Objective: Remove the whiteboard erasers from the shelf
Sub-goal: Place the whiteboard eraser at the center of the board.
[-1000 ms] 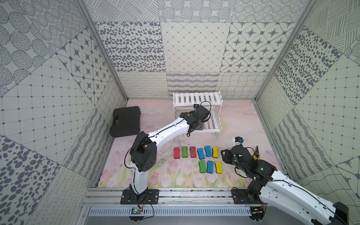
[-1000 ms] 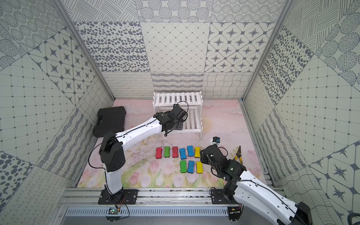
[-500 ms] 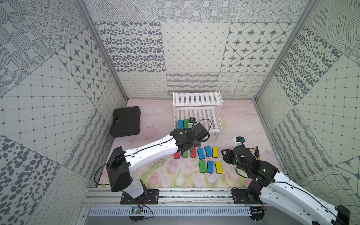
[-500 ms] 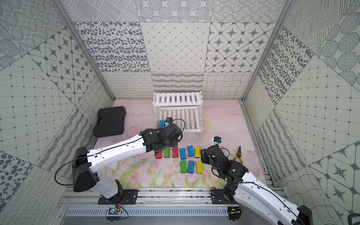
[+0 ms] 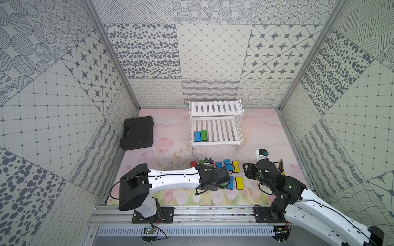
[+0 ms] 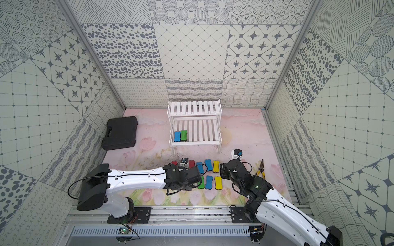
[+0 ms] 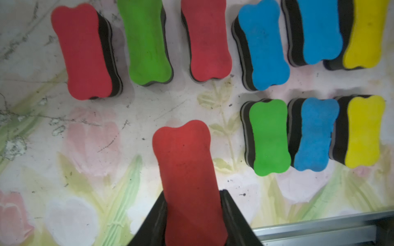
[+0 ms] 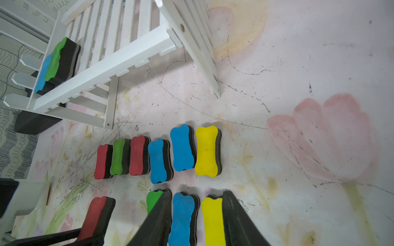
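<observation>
Left wrist view: left end effector clamped on red eraser, close over desk. Set down flat beside front green eraser, then let go. Waiting on shelf: blue eraser, green eraser.

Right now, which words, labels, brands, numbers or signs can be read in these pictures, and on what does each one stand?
None can be read.
The whiteboard erasers show plain coloured tops, the shelf plain white slats, the black case no mark.
Any print on the circuit board under the front rail is too small to read.
</observation>
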Robot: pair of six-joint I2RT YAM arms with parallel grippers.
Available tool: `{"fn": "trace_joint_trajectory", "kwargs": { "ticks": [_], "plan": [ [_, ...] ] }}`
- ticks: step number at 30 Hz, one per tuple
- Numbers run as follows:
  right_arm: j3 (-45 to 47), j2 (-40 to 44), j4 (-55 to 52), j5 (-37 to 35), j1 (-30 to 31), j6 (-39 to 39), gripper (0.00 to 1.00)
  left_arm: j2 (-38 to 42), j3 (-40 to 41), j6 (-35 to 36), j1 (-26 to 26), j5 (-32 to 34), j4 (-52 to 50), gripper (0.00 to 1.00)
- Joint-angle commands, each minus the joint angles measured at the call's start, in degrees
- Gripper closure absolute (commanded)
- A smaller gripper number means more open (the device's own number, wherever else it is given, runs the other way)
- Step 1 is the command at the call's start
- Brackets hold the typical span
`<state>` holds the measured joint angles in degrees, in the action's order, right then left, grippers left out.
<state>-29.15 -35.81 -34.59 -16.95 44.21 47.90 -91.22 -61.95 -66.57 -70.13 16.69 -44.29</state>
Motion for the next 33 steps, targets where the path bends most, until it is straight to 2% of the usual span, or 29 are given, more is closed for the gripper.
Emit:
{"fn": "trace_joint_trajectory", "kwargs": {
  "ticks": [1, 10, 25, 33],
  "plan": [
    [-1.52, 0.97, 0.11, -0.89, -0.43, -1.12, 0.57, -1.41, 0.58, -5.27, -0.54, -5.87, 1.09, 0.62],
    [-3.2, 1.51, -0.72, -1.24, -0.84, -1.41, 0.57, -7.32, -2.21, -0.16, 1.24, -9.27, 5.14, 0.62],
    [-3.98, 2.85, -2.57, -1.86, -1.14, -0.95, 0.57, -12.4, -3.47, 2.08, 4.53, -10.91, 7.83, 0.6],
    [-4.33, 3.73, -3.02, -1.94, -1.14, -0.53, 0.55, -10.75, -3.46, 2.03, 5.0, -10.18, 6.05, 0.44]
  ]
}}
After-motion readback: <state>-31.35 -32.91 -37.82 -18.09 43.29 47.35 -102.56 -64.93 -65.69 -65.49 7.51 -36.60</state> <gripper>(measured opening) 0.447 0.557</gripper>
